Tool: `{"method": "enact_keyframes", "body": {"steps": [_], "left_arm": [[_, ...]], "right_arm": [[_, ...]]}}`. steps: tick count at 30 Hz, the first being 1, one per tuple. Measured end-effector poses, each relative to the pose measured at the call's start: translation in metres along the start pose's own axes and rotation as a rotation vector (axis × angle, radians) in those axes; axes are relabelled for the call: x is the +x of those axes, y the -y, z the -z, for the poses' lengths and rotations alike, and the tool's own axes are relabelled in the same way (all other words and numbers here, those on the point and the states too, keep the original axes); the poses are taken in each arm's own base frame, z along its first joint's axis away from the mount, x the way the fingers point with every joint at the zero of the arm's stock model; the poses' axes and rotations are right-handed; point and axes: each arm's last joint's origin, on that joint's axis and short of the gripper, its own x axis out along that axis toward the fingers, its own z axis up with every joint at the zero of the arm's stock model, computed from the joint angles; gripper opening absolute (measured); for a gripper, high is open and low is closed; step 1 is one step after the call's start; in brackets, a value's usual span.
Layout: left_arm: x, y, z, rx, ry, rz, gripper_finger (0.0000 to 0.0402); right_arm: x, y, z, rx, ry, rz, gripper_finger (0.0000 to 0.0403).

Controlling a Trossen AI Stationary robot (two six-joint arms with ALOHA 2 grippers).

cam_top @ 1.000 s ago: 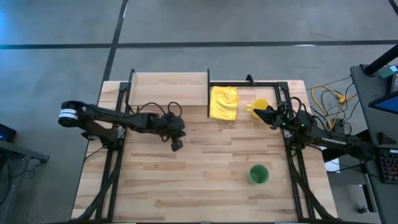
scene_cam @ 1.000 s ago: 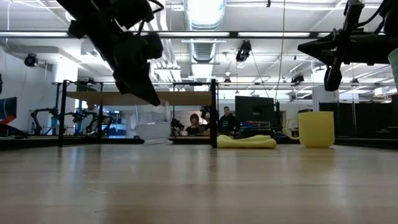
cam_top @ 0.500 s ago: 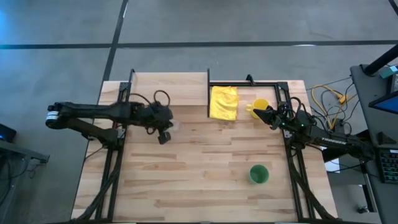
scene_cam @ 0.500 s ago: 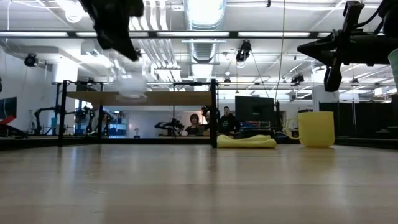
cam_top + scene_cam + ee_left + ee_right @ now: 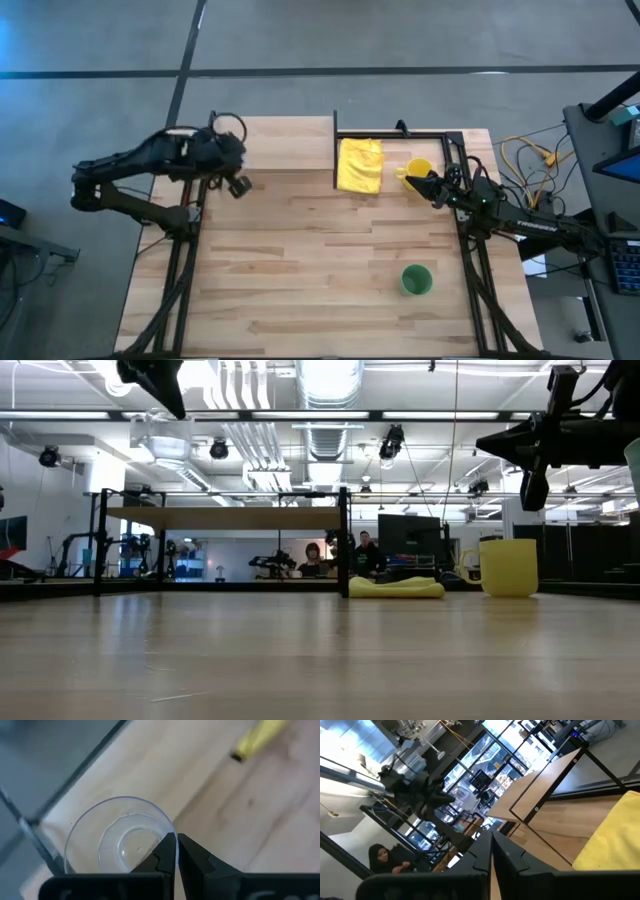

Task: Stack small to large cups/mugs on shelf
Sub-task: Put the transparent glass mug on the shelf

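My left gripper (image 5: 238, 185) is shut on the clear glass cup (image 5: 120, 845) and holds it high above the left end of the shelf (image 5: 272, 143). In the low view the cup (image 5: 165, 448) hangs over the shelf board (image 5: 225, 518). The yellow mug (image 5: 418, 170) stands on its base on the tabletop at the far right. My right gripper (image 5: 430, 187) hovers shut and empty just beside and above the mug (image 5: 508, 567). The green cup (image 5: 416, 279) stands on the tabletop near the front right. My left gripper pinches the glass cup's rim wall (image 5: 169, 834), one finger inside the cup and one outside. The fingers come from above, pointing down. The cup hangs upright below them, mouth up, lifted clear of table and shelf.
A yellow cloth (image 5: 360, 163) lies on the tabletop just right of the shelf, next to the mug. Black frame bars (image 5: 190, 230) run along both sides of the table. Bare tabletop (image 5: 320, 260) fills the middle and front. People sit in the room beyond the far edge (image 5: 340, 555).
My left gripper has gone up and toward the table's far left, from the table's middle to the shelf's left end, still shut on the glass cup. The cup has risen from near the tabletop to above the shelf board. My right arm has kept still.
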Motion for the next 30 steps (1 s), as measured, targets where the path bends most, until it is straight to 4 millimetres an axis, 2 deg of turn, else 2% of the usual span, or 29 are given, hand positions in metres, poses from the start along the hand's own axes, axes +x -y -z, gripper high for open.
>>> {"method": "enact_keyframes", "body": {"steps": [2,7,14,20,25,30], "left_arm": [[0.000,-0.009,0.000,-0.087,0.002,-0.026,0.0000],[0.005,-0.028,-0.002,-0.172,-0.006,-0.095,0.0000],[0.024,-0.051,-0.006,-0.278,-0.099,-0.116,0.0000],[0.043,-0.060,-0.017,-0.288,-0.103,-0.153,0.0000],[0.059,-0.059,-0.029,-0.280,-0.095,-0.098,0.0000],[0.074,-0.062,-0.031,-0.284,-0.144,-0.121,0.0000]], "right_arm": [[0.000,0.000,0.000,0.003,0.000,0.000,0.0009],[0.000,0.000,0.000,0.003,0.001,-0.001,0.0009],[0.000,0.000,0.000,0.002,0.001,-0.001,0.0009],[0.000,0.000,0.000,0.001,0.001,-0.001,0.0009],[0.000,0.000,0.000,0.000,0.001,-0.001,0.0009],[0.000,0.000,0.000,0.003,0.001,-0.001,0.0009]]}}
